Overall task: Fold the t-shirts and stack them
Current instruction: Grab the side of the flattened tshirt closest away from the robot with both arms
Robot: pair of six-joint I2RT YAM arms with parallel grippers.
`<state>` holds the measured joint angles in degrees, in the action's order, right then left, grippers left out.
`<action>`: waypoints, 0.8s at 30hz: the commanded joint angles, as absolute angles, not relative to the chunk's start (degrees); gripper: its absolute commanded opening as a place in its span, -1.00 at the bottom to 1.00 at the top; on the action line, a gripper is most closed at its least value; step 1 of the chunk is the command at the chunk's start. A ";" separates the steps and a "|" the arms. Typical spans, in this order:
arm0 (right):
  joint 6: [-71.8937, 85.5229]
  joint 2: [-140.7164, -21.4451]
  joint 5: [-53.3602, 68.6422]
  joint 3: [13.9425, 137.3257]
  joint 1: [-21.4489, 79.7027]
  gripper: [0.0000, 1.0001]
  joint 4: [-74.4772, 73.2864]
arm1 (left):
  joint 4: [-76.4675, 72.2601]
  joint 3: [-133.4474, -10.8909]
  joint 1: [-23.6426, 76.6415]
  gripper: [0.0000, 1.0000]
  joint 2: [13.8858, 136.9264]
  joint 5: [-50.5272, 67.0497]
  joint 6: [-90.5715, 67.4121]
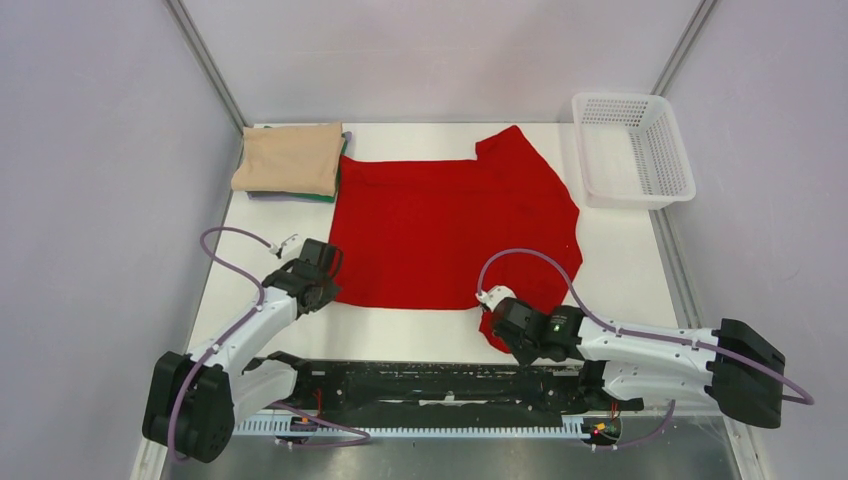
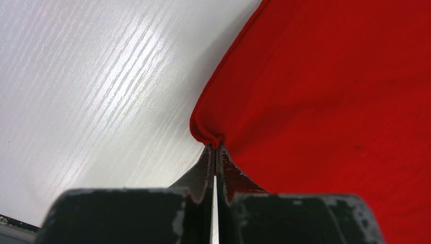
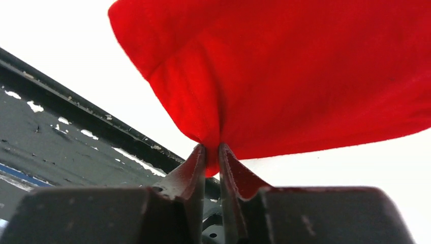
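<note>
The red t-shirt (image 1: pixel 450 230) lies spread across the middle of the white table, one sleeve toward the back. My left gripper (image 1: pixel 326 280) is shut on its near left corner; in the left wrist view the hem (image 2: pixel 208 134) is pinched between the closed tips (image 2: pixel 216 148). My right gripper (image 1: pixel 500 325) pinches the shirt's near right corner, and the right wrist view shows red cloth (image 3: pixel 213 152) squeezed between the fingers (image 3: pixel 212 150). At the back left, a folded beige t-shirt (image 1: pixel 290 157) rests on a folded dark green one (image 1: pixel 335 190).
A white plastic mesh basket (image 1: pixel 630 148) stands at the back right corner. The black arm mounting rail (image 1: pixel 440 385) runs along the near table edge, close under the right gripper. Grey walls enclose the table on three sides.
</note>
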<state>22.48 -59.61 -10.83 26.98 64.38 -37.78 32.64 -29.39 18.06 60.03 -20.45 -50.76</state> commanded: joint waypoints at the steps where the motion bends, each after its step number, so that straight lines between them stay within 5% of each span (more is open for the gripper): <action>1: 23.44 -58.62 -13.73 27.07 64.41 -0.76 -39.75 | 31.79 -29.00 17.83 -0.96 58.72 -20.10 -49.48; 4: 24.62 -57.91 -11.86 27.58 65.13 -1.00 -43.93 | 34.52 -29.66 17.89 -0.96 58.24 -20.51 -50.32; 15: 33.14 -55.44 -4.45 30.77 76.11 -1.00 -53.87 | 46.46 -25.41 18.80 -0.96 43.43 -19.71 -58.24; 24: 36.93 -52.46 -17.44 35.08 76.55 -1.00 -52.51 | 46.36 -26.91 19.86 -0.96 40.03 -18.52 -58.18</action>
